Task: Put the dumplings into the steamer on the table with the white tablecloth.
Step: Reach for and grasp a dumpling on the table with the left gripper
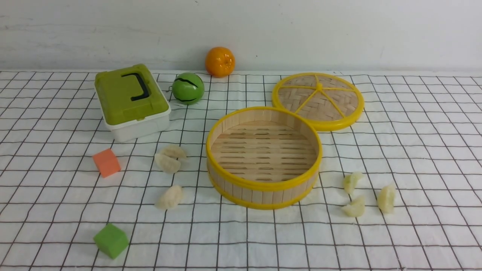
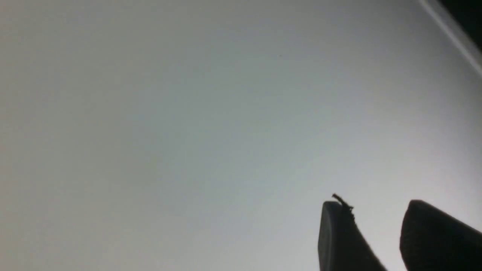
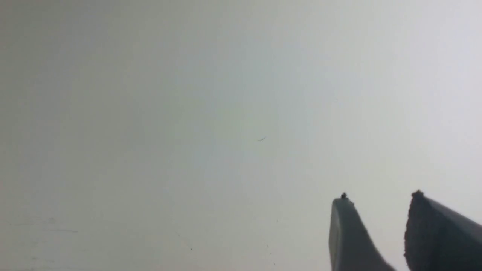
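Jaws of the left gripper (image 2: 376, 206) stand apart in the left wrist view, with nothing between them; behind them only a plain pale background shows.

Right wrist view: the right gripper (image 3: 379, 196) is likewise parted and empty, against the same featureless pale field.

Front view: neither arm appears. The steamer (image 1: 263, 192) sits uncovered near the middle of the table, its slatted floor bare. Three left dumplings (image 1: 167, 163) lie on the cloth just left of the steamer; three right dumplings (image 1: 354, 207) lie just right of it. The woven lid (image 1: 318, 99) rests flat behind the steamer, touching its rim.

Judged step: start of the task, no dumpling loaded. The next move calls for lowering an open gripper over one dumpling, closing gently on the small soft body, and clearing the yellow rim before release.

Surface: the white tablecloth (image 1: 414, 150) carries a thin black grid and slight wrinkles. A pale wall (image 1: 339, 34) stands behind the steamer.
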`<state>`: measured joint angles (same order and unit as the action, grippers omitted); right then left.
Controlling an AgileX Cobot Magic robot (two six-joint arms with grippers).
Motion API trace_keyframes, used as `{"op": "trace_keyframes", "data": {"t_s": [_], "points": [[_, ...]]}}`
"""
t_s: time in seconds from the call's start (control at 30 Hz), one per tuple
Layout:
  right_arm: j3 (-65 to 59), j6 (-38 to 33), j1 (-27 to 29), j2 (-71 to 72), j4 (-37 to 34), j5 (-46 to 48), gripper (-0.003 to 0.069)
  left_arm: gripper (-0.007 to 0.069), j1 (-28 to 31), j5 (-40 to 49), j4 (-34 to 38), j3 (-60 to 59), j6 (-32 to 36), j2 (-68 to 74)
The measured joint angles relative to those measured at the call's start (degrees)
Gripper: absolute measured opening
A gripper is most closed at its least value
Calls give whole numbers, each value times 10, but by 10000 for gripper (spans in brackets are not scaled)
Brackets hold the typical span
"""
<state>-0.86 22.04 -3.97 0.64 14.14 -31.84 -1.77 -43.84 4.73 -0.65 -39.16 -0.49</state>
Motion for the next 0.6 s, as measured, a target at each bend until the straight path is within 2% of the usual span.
{"op": "trace_keyframes", "data": {"t_s": [0.1,0.2,0.23,0.3,0.37,0.4,0.43,0.47,0.6], "points": [[43,-1,0,0,-3,32,132,239,0,85,-29,64,-10,0],[122,-2,0,-3,-20,116,4,239,0,258,-88,190,-10,20],[142,-2,0,-10,-27,143,-10,239,0,308,-106,225,-10,37],[190,-15,0,-37,-33,226,-14,239,0,450,-157,312,-9,108],[208,-23,0,-58,-35,274,-11,239,0,504,-177,341,-8,149],[227,-33,0,-88,-35,329,-6,239,0,571,-191,363,-8,199],[232,-35,0,-97,-35,344,-6,239,0,595,-194,367,-8,214],[239,-40,0,-147,-31,399,-4,239,0,649,-199,376,-8,276],[240,-43,0,-227,-31,463,-2,239,0,679,-198,379,-8,373]]}}
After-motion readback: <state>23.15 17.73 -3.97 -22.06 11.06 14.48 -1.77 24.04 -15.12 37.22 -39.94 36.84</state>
